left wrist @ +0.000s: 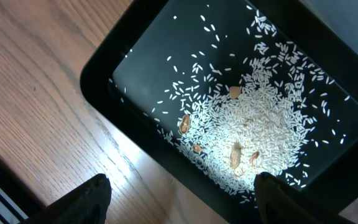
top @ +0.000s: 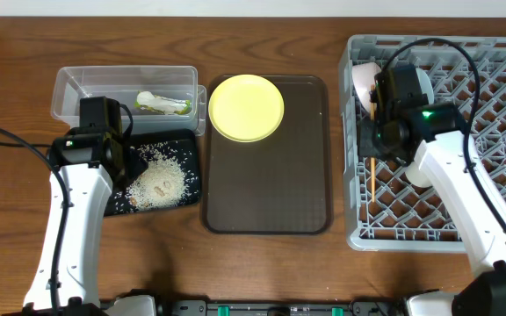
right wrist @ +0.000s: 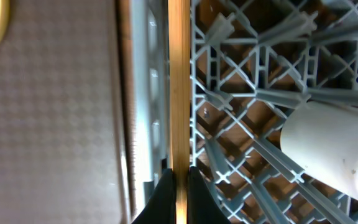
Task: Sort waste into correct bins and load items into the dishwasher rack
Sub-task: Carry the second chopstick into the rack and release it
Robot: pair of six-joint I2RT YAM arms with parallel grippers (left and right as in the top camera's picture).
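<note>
A thin wooden chopstick (right wrist: 179, 93) is pinched between the pressed-together fingers of the right gripper (right wrist: 179, 177). It runs along the left edge of the large square grey plastic dishwasher rack (top: 499, 53), just inside its wall, over the grid floor. Close beside it in the rack a small white cup (right wrist: 328, 146) lies on its side, and a white-pinkish bowl (top: 363, 79) leans in the rack's far left corner. Left of the rack a large dark-brown serving tray (top: 266, 193) carries a round yellow plate (top: 246, 107) at its far left corner. Further left, a shallow black rectangular tray (left wrist: 160, 37) holds a spread of loose white rice grains (left wrist: 253, 124) with small beige food lumps (left wrist: 235, 155) among them. The left gripper (left wrist: 182, 186) hangs above this tray's left edge, fingers spread wide and holding nothing. Behind the black tray, a clear rectangular plastic tub (top: 73, 83) contains a white-and-green item. Everything sits on a wooden table (top: 262, 272).
</note>
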